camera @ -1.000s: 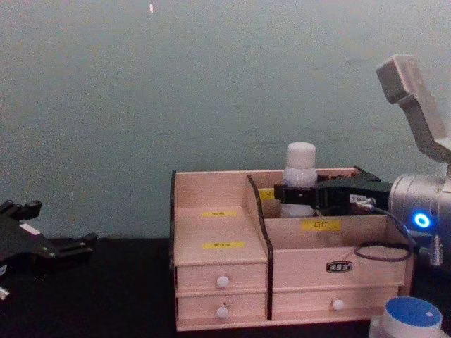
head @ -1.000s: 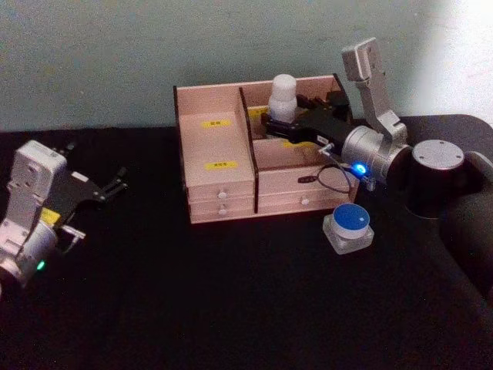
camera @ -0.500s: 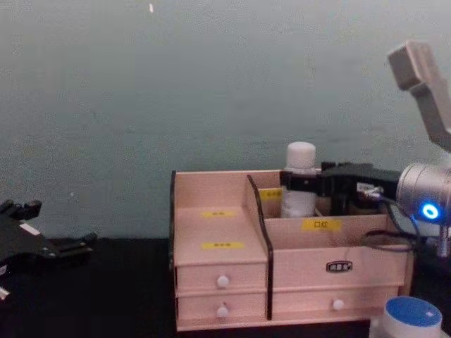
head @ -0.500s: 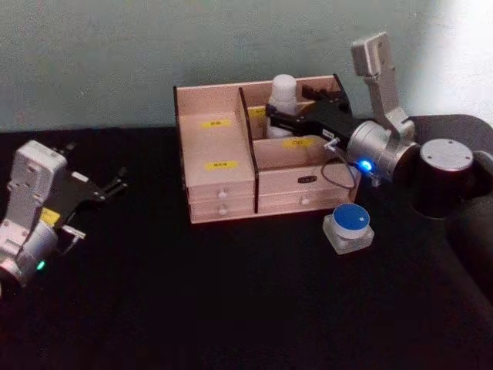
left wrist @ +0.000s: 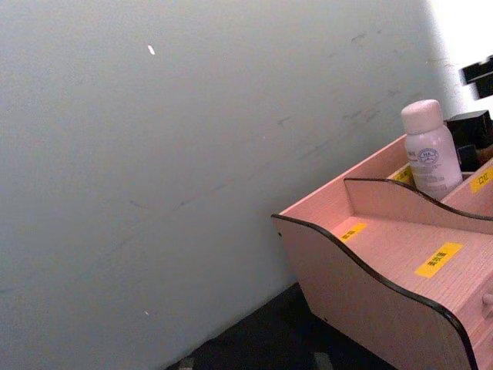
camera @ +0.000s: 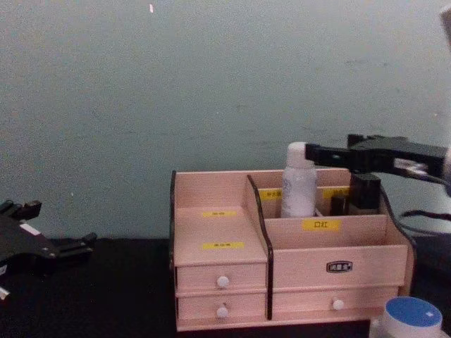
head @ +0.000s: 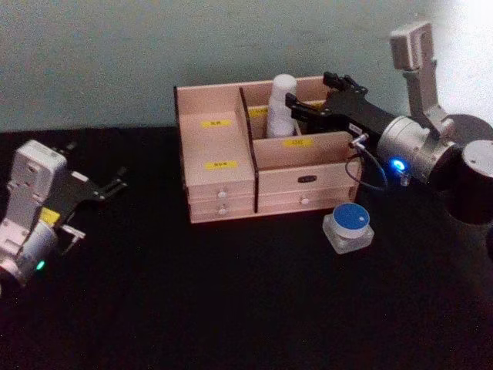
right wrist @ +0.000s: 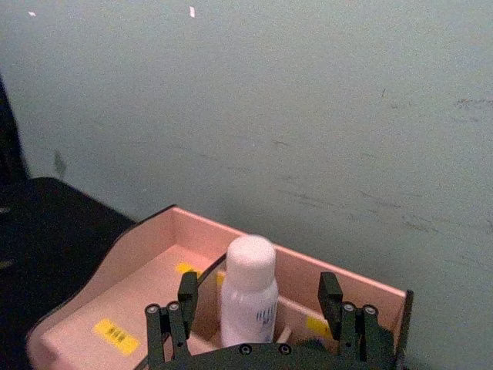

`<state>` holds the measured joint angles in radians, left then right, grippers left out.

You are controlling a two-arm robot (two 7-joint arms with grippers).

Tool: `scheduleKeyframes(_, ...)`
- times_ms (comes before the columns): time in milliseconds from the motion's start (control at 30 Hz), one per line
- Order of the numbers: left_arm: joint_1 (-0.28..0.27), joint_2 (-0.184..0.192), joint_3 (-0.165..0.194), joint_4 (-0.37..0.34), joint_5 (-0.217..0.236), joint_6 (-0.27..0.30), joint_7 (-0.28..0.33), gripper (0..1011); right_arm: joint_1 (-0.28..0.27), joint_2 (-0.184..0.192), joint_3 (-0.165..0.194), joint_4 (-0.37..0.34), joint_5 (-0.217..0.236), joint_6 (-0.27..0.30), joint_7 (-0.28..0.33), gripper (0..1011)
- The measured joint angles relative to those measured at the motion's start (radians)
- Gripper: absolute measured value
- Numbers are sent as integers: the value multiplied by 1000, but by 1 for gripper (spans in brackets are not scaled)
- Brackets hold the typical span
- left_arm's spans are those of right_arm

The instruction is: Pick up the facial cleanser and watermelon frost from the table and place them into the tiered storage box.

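Jaws on the right arm (head: pixel 406 145) stand released and spread, gripping nothing, just beside the cap of the white bottle (head: pixel 282 100), which stands upright in the rear right compartment of the tiered storage box (head: pixel 222 183). The arm should probably rise clear of the box's rim before swinging away, lest it tip the bottle, then drop squarely over the blue-lidded jar (head: pixel 348 227) near the right drawers. Behind is a plain grey-green wall (head: pixel 154 46). The counter (head: pixel 231 308) is black, and the left arm (head: pixel 35 208) sits idle at its left end.
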<state>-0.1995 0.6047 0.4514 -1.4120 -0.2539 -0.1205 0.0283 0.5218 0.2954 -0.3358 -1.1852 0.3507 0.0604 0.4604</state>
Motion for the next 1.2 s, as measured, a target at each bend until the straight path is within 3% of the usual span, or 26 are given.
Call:
scheduleKeyframes(333,0,0,0,0,0,0,0,1001,-192,166,41,-248,57,51,24,1000)
scheduleKeyframes(633,0,0,0,0,0,0,0,1001,-344,297,79,-392,113,116,29,1000)
scheduleKeyframes(933,0,0,0,0,0,0,0,1001,-403,358,68,-419,150,198,21,1000)
scheduleKeyframes(1200,0,0,0,0,0,0,0,1001,-391,372,24,-389,153,233,23,1000)
